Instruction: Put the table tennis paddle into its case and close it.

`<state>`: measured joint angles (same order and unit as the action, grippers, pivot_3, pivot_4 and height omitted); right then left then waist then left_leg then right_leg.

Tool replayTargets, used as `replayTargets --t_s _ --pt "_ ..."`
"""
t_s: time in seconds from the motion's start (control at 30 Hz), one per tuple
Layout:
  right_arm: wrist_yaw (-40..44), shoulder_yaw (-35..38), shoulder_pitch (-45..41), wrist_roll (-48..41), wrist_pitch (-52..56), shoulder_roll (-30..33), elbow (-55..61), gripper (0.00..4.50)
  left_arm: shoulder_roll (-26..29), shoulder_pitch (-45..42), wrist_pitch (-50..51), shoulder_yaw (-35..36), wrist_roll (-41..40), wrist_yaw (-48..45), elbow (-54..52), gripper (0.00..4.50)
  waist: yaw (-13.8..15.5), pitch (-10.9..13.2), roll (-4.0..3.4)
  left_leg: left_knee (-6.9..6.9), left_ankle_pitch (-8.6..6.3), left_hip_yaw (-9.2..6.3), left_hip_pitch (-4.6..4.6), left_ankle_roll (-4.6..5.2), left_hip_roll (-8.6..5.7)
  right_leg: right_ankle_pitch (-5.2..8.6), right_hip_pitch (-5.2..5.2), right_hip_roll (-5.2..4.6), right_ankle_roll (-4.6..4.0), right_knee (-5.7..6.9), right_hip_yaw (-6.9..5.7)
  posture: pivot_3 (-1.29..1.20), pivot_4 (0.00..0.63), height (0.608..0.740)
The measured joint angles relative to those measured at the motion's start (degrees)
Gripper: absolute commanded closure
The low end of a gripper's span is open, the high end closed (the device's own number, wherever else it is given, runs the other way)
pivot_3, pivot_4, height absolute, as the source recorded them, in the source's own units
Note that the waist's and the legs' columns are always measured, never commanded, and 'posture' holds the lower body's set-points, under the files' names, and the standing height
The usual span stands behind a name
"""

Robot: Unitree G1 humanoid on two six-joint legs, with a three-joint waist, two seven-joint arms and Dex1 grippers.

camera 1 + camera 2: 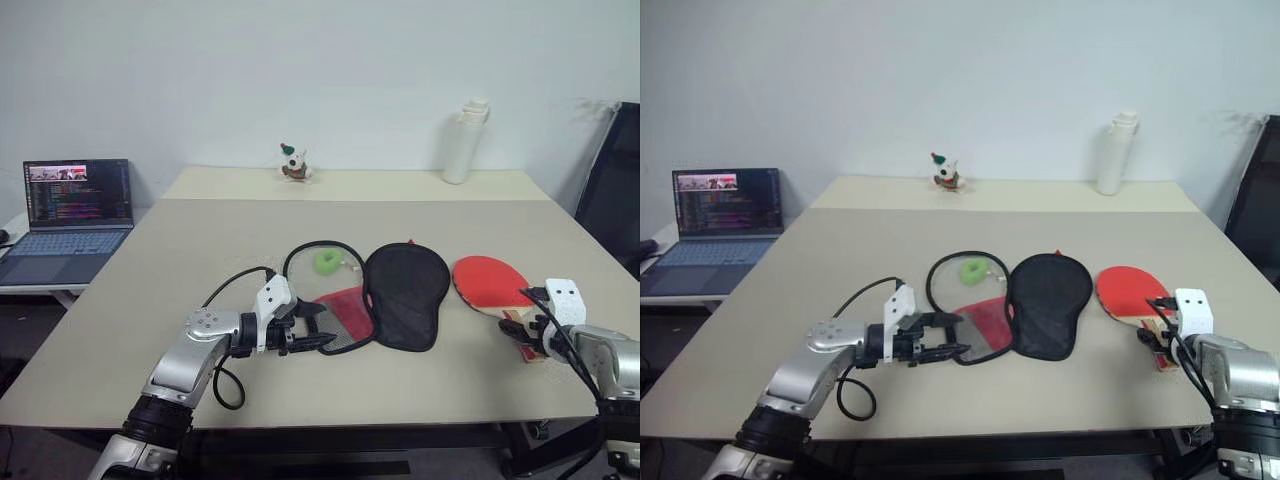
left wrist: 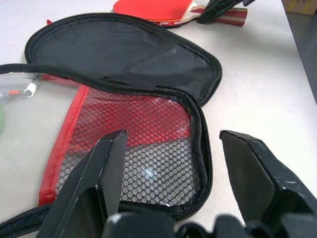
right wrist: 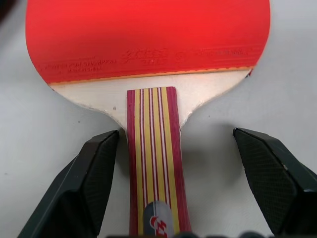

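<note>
Right fingers (image 3: 99, 183) stand wide apart, one on each side of the handle of the table tennis paddle (image 3: 148, 39), gripping nothing. The near-side finger lies just beside the handle's edge; the other stands well clear, bare worktop (image 3: 213, 148) between. The handle runs straight out between the fingers, its long axis in line with the way they point, the red blade beyond the tips. Paddle lies flat, rubber face up.

Left fingers (image 2: 109, 168) also spread, holding nothing. They straddle the near rim of the case (image 2: 148, 124), over the red mesh half; whether the tips touch the zipper edge I cannot tell. Past them the black half lies folded open and flat, and past that again the paddle, well apart from this hand.

From the head views: right gripper (image 1: 528, 335) at the paddle's handle end, left gripper (image 1: 300, 328) at the case's narrow end, the case between the two hands. A small green thing (image 1: 327, 261) sits within the case's rim.

Judgement: the right arm is plainly the nearer to the paddle, and closing on the handle looks like the step in hand. The offset toward one finger may nudge the handle sideways as they close.
</note>
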<state>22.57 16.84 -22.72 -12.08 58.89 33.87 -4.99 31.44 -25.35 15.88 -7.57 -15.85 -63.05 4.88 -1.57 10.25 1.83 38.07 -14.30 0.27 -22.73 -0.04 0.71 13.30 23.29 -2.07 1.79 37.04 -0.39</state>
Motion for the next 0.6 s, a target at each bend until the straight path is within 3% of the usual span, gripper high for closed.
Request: replayTargets --t_s 0.1,0.33,0.6 --pt "-0.07 -0.39 0.01 -0.16 -0.48 -0.36 0.01 1.27 -0.01 -0.01 0.09 0.00 0.00 0.01 -0.05 1.25 -0.18 0.00 0.00 -0.04 0.00 0.00 0.03 0.00 0.05 0.00 0.00 0.03 -0.01 0.00 -0.01 0.00 0.150 0.740" --pt "-2.06 1.09 -0.70 -0.91 0.33 -2.82 0.10 3.37 -0.01 -0.01 0.46 0.00 0.00 0.04 -0.21 1.25 -0.17 -0.08 0.13 -0.04 0.00 -0.02 0.03 0.00 0.06 0.00 0.00 0.04 -0.01 0.00 -0.01 0.00 0.150 0.740" --pt "-12.82 7.49 -3.42 -1.42 1.05 -9.60 0.36 3.40 -0.02 0.00 0.99 0.00 0.00 0.05 -0.39 1.25 -0.07 -0.09 0.13 -0.03 0.00 -0.01 -0.02 0.00 0.00 -0.02 0.02 -0.03 -0.02 0.00 0.00 0.00 0.150 0.740"
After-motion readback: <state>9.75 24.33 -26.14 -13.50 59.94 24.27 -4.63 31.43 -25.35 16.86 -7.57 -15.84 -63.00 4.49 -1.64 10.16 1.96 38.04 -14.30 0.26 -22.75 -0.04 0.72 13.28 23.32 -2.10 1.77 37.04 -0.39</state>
